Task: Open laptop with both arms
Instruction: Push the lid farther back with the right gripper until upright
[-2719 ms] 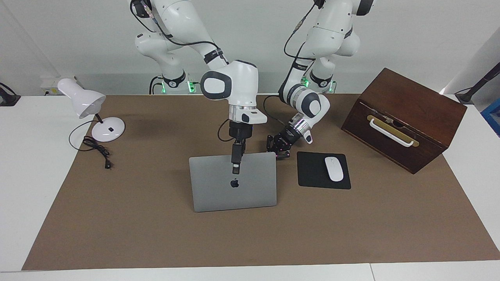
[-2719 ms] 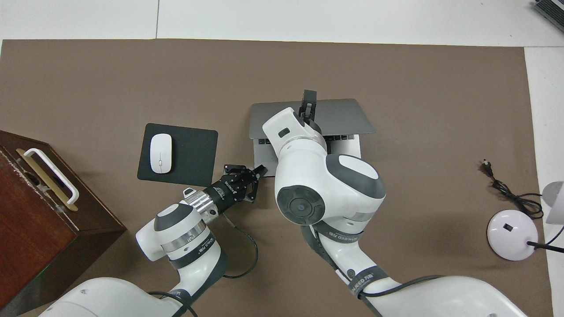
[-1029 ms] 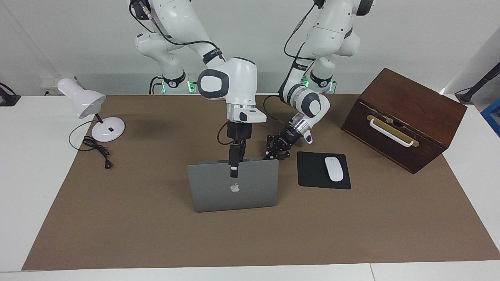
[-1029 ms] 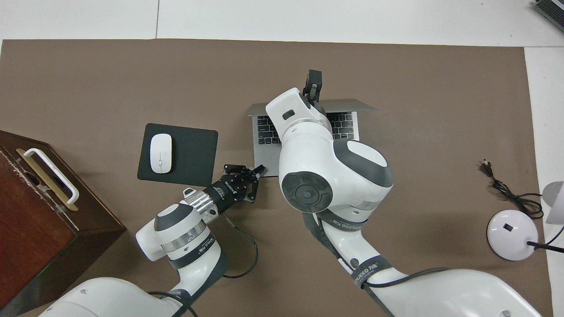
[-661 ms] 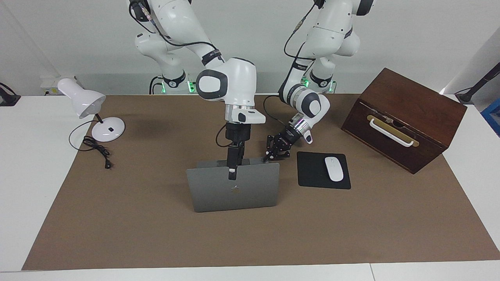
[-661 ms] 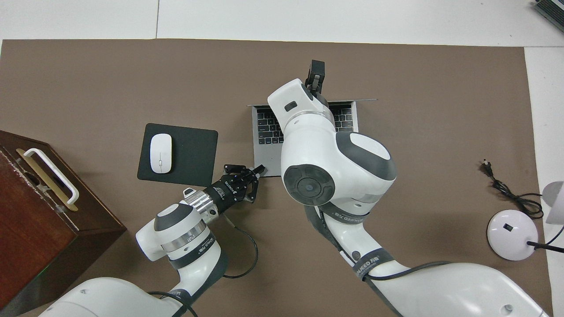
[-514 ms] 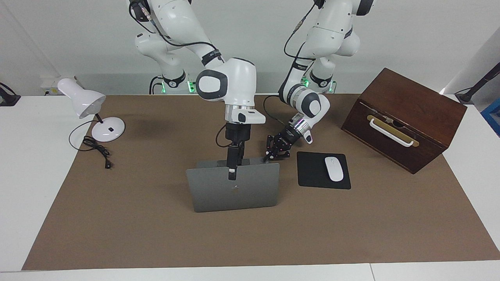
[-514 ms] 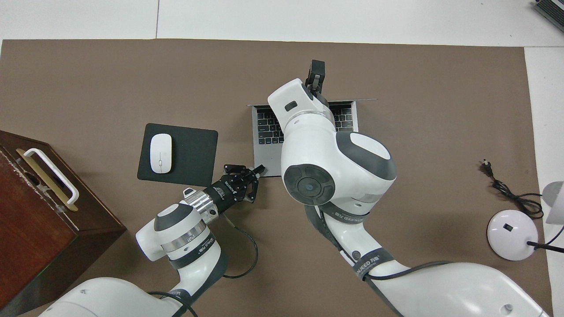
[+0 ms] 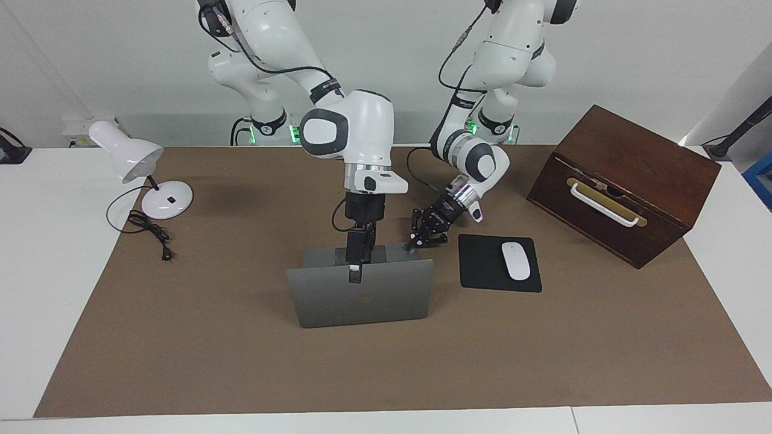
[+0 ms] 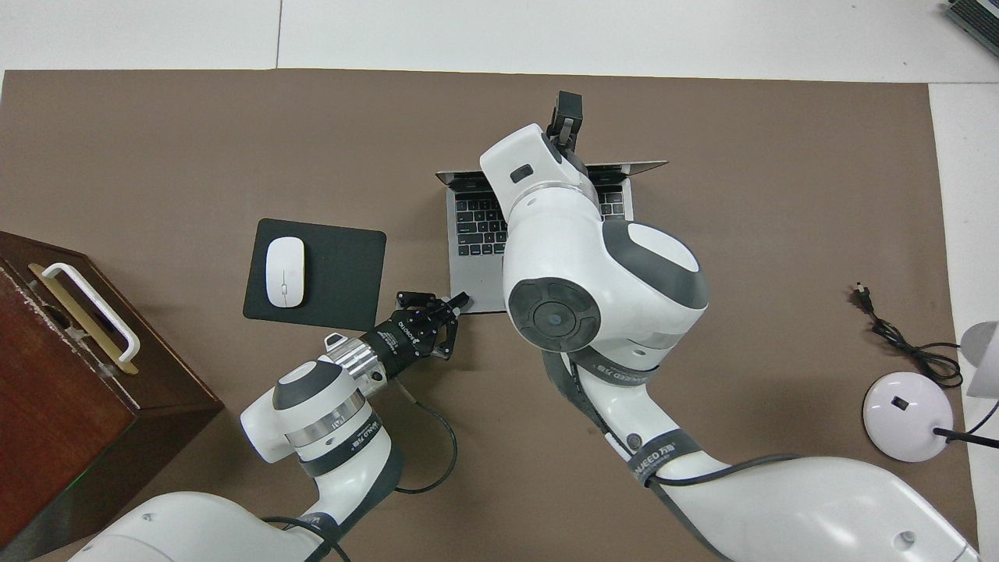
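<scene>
Laptop (image 9: 362,298) mid-counter, open, lid near upright, keyboard (image 10: 484,222) facing the robots; lid logo barely visible. Right pincer (image 9: 354,274) is at the middle of the lid's top edge, fingertips over the lid's outer face; can't tell if it's open or closed. Left pincer (image 9: 416,242) closed, tip pressing the base's corner nearest the black mouse pad (image 9: 499,263), holding nothing. White mouse (image 9: 515,260) on pad. Readable writing: "ROBOTIQ" on left pincer body, "FAIR" on left wrist ring, partial "...UEED" on the right arm's band (image 10: 654,460).
</scene>
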Robot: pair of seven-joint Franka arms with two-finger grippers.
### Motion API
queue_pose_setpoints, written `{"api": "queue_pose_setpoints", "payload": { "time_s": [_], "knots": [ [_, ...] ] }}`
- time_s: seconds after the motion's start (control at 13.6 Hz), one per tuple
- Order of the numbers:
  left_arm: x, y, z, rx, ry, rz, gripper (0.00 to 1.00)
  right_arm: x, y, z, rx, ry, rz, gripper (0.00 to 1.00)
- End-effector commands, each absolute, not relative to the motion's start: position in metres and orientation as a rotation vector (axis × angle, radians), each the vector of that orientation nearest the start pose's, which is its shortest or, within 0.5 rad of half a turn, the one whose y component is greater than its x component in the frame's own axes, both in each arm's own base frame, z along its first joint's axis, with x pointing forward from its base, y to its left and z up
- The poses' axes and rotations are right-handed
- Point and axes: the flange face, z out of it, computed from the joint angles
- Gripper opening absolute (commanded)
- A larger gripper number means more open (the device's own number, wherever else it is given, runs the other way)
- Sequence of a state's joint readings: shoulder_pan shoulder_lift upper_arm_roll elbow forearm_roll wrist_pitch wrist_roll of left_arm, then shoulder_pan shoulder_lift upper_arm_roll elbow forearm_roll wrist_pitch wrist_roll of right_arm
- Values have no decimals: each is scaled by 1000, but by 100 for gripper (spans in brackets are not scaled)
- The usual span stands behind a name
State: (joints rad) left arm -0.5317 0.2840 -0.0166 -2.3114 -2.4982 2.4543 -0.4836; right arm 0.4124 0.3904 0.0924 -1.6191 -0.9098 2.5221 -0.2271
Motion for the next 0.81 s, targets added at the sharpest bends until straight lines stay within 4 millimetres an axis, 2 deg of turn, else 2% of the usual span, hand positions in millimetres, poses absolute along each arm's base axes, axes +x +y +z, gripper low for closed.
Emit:
{"api": "queue_pose_setpoints", "payload": {
  "time_s": [0.0, 0.07, 0.29, 0.73],
  "knots": [
    [437, -259, 190, 826, 1909, -683, 0, 630, 337, 453, 1877, 1521, 727, 100],
    [436, -259, 190, 826, 1909, -683, 0, 632, 336, 447, 1880, 1524, 720, 100],
    [437, -259, 190, 826, 1907, -683, 0, 636, 337, 446, 1878, 1520, 722, 100],
    [437, -259, 190, 826, 1909, -683, 0, 641, 335, 453, 1849, 1510, 735, 100]
  ]
}}
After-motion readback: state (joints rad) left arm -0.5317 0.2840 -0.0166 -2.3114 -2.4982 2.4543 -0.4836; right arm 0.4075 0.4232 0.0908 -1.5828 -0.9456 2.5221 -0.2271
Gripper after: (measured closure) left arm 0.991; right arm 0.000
